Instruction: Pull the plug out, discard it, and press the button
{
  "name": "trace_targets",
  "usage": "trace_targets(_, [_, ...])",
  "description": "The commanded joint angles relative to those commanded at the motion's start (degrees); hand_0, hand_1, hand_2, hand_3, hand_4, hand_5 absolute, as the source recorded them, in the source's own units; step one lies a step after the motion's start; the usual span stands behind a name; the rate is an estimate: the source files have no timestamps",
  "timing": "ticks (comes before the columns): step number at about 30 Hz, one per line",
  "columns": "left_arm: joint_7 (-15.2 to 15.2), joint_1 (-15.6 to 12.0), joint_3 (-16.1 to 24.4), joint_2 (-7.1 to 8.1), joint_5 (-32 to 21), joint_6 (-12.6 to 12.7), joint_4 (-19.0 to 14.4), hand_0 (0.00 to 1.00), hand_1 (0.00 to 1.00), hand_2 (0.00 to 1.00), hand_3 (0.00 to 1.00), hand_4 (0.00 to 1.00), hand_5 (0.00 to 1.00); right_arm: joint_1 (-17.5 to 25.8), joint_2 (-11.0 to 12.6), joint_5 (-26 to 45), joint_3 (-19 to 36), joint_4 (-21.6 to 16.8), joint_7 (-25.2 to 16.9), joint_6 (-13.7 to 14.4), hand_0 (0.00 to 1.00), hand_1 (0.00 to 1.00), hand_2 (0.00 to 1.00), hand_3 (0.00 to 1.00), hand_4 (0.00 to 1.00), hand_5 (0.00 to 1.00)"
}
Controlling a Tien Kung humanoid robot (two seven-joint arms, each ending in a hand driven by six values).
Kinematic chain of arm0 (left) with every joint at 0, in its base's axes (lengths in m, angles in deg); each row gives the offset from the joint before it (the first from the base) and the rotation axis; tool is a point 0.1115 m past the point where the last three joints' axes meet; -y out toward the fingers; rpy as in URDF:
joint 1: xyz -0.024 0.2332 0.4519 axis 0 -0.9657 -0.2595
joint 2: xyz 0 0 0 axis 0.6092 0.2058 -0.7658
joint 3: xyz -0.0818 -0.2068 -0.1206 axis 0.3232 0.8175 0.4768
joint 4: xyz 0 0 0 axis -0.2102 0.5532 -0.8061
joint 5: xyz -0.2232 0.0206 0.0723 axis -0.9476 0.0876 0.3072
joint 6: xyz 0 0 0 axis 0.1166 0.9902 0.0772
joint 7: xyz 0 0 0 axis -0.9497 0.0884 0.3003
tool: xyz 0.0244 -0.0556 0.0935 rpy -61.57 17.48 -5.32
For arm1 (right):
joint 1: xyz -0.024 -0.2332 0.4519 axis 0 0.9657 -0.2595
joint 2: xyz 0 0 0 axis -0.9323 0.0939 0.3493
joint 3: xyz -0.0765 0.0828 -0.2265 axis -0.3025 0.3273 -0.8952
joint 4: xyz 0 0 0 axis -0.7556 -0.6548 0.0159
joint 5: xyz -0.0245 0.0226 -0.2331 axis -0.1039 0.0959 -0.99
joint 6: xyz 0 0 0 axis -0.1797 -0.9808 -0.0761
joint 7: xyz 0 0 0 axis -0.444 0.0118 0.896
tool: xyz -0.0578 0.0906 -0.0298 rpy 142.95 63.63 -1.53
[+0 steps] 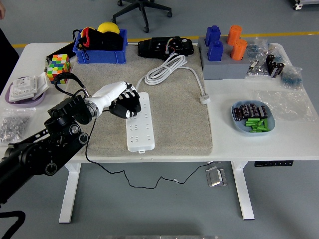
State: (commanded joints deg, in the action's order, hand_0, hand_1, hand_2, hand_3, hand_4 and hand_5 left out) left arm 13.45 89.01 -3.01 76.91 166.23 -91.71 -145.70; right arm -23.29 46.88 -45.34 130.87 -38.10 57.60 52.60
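Observation:
A white power strip (138, 124) lies lengthwise on the grey mat (174, 119). None of its sockets that I can see holds a plug. Its white cable (164, 69) coils at the mat's far side and ends in a plug (204, 98) lying loose near the mat's right edge. My left hand (125, 103), white-backed with black fingers, is over the far left part of the strip. Its fingers are curled above the strip and hold the black cable's plug. The strip's far left corner is hidden under the hand. The right arm is out of view.
A blue bin (99, 47) and a black device (167, 47) stand behind the mat. A colour cube (59, 67) and small trays are at the left, blue and orange blocks (224, 42) and a blue dish (251, 119) at the right. A person's dark trousers show at the far left edge.

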Motion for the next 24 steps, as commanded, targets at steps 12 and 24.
trace_targets(12, [0.05, -0.19, 4.19, 1.81, 1.54, 1.0, 6.62, 0.434, 0.365, 0.334, 0.533, 0.644, 0.002, 0.06, -0.18, -0.18, 0.57, 0.05, 0.03, -0.01, 0.767, 0.729, 0.724, 0.713, 0.883, 0.658])
trace_targets(24, [-1.15, 0.31, 2.4, 0.97, 2.96, 1.0, 11.68, 0.654, 0.645, 0.587, 0.619, 0.725, 0.002, 0.02, -0.27, -0.1, 0.47, -0.02, 0.01, -0.03, 0.767, 0.729, 0.724, 0.713, 0.883, 0.658])
